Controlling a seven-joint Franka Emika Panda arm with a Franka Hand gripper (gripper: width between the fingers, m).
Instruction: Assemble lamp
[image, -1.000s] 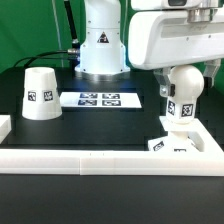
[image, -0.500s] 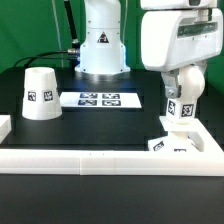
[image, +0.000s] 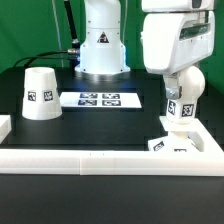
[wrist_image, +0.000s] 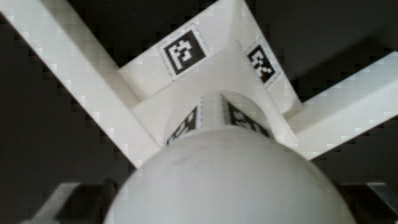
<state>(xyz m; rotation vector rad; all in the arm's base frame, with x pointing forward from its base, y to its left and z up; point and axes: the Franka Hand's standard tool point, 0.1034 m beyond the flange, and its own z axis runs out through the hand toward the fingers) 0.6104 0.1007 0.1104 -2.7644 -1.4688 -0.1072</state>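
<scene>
The white bulb (image: 182, 98) stands upright on its tagged stem on the flat square base (image: 178, 146) at the exterior view's right. My gripper (image: 183, 78) hangs straight over the bulb, with its fingers down either side of the bulb's top. In the wrist view the bulb (wrist_image: 222, 185) fills the space between the fingers (wrist_image: 68, 200), and the dark finger pads touch it on each side, so the gripper (wrist_image: 217, 205) looks closed on it. The base (wrist_image: 210, 62) lies below it. The truncated-cone shade (image: 40, 92) stands alone at the exterior view's left.
The marker board (image: 100, 99) lies flat in the middle, in front of the arm's base (image: 101, 45). A long white rail (image: 90, 160) runs along the front, and a short piece (image: 5, 126) sits at the left. The base sits in the rail's right corner.
The wrist and gripper body turned about the vertical axis between the oldest frame and half a second ago. The bulb's tag kept facing the same way. The gripper has turned a little further since, and its fingers have closed in.
</scene>
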